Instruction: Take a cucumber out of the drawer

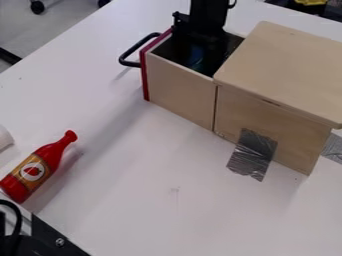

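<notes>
Tool [206, 27] down in open drawer [179, 90]; its grip hidden, can't say; red bottle [50, 155] on white table [147, 160]

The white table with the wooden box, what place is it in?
Probably a robot lab: a black robot arm hangs into an open wooden drawer, and shiny grey tape joins its box to the table.
</notes>
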